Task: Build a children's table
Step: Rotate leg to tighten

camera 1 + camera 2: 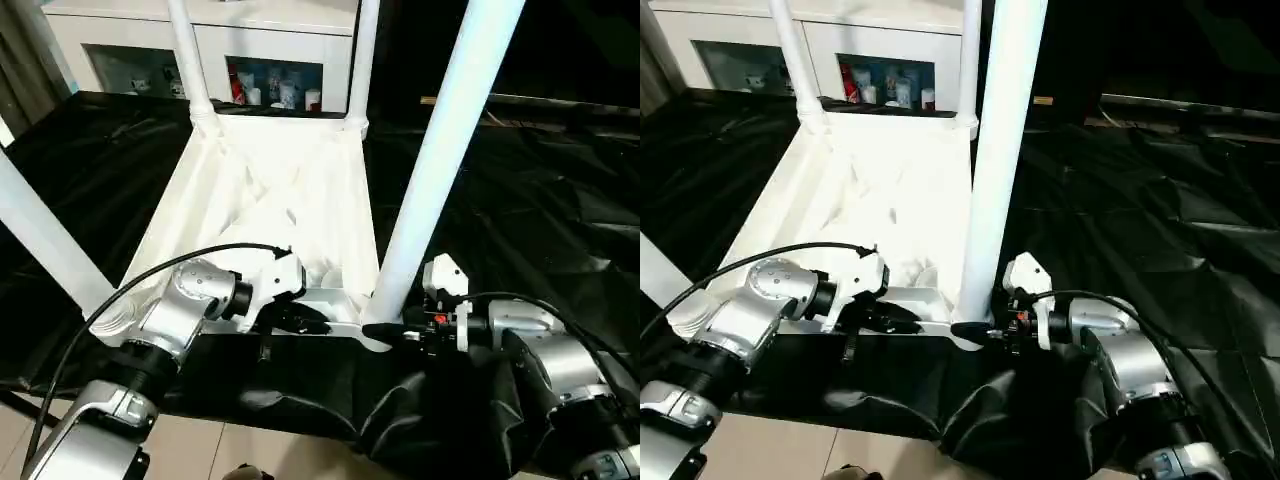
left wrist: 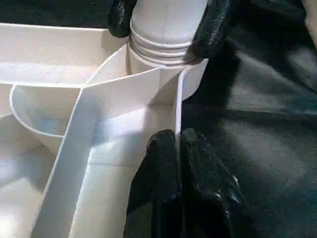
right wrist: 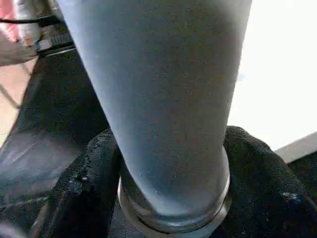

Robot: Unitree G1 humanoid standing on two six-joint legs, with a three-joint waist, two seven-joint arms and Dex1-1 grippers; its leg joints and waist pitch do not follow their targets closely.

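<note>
The upturned tabletop point(image 1: 270, 190) lay mid-frame on the black-draped worktop point(image 1: 540, 210), four legs point(image 1: 440, 150) standing in its corners. Left pincer point(image 1: 300, 318) pinched its near rim; right pincer point(image 1: 385, 330) straddled the lower-right leg's base, fingers point(image 3: 89, 183) touching it

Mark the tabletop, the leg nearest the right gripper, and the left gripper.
tabletop point(image 1: 270, 190), left eye view, ribbed underside.
near-right leg point(image 1: 440, 150), left eye view, mid shaft.
left gripper point(image 2: 177, 148), left wrist view, between its fingertips at the tabletop's rim.
</note>
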